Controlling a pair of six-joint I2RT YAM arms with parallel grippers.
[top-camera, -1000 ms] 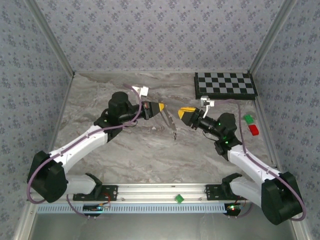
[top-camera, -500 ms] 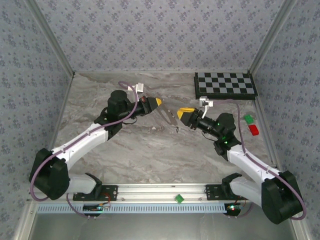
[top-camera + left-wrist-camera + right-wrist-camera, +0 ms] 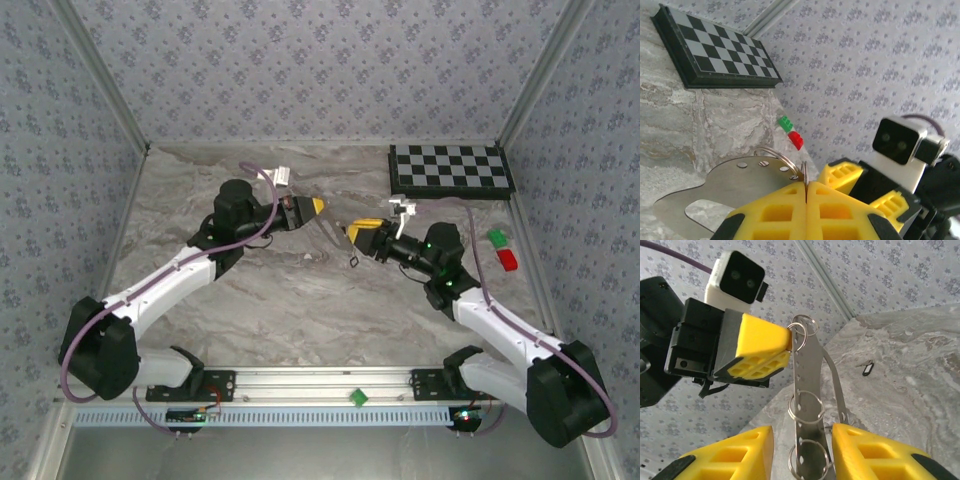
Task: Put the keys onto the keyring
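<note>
The left gripper [image 3: 806,190] has its yellow jaws pressed together, pinching the rim of the keyring [image 3: 804,327], a thin grey metal wire loop. The loop is threaded through the top hole of a flat, perforated grey metal plate [image 3: 807,375]. The plate hangs from that loop above the marble-patterned table [image 3: 280,300]. In the top external view its long axis runs on a slant from the left jaws down and right toward the right gripper [image 3: 802,432]. The right jaws are spread, and the plate's lower end sits between them with a gap on 1 side; whether the other finger touches it I cannot tell. 2 more wire rings [image 3: 806,411] sit lower on the plate, 1 above the other, the lower 1 level with the right fingertips. 1 of the keys [image 3: 867,369], tiny with a dark oval head and a whitish centre, lies on the table well apart from both pairs of jaws, its long axis slanted. A black-and-white chequered board [image 3: 450,168] lies at the far right corner, with a green block [image 3: 496,237] and a red block [image 3: 508,259] near the right wall.
</note>
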